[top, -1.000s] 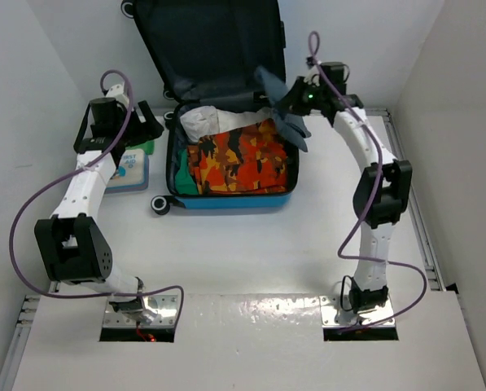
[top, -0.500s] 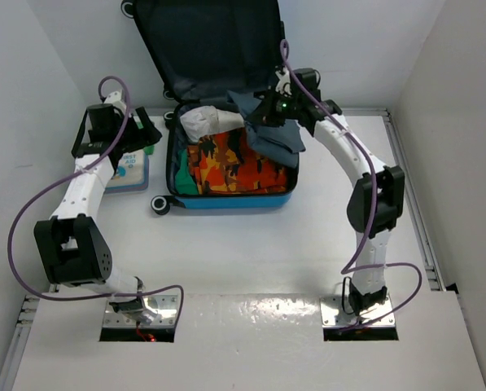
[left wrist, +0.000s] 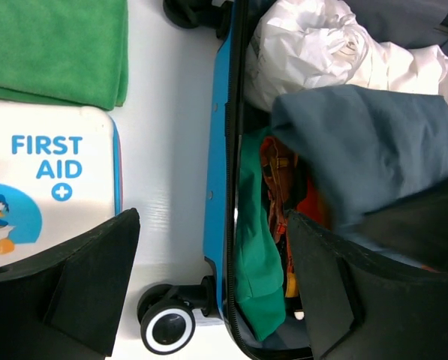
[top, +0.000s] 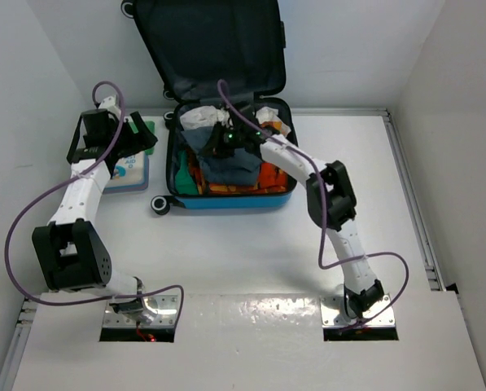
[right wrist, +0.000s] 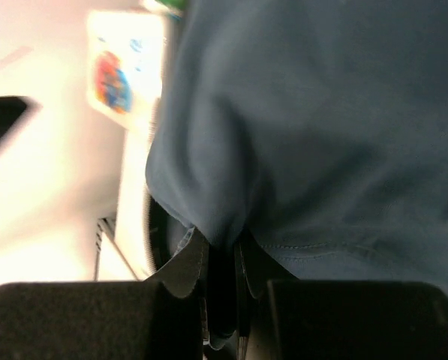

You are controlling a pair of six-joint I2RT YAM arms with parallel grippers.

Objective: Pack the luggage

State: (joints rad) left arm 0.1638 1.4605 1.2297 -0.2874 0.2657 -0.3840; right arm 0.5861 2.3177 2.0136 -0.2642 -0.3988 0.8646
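Luggage lid cropped at top, right pincer clamping grey-blue garment

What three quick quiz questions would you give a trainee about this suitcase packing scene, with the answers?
1. True or false: the right gripper is shut on the grey-blue garment over the luggage.
2. What lies beside the luggage? A first-aid box; B shoe; C bottle.
3. Fill in: the left gripper is ___.
Key: 1 true; 2 A; 3 open.
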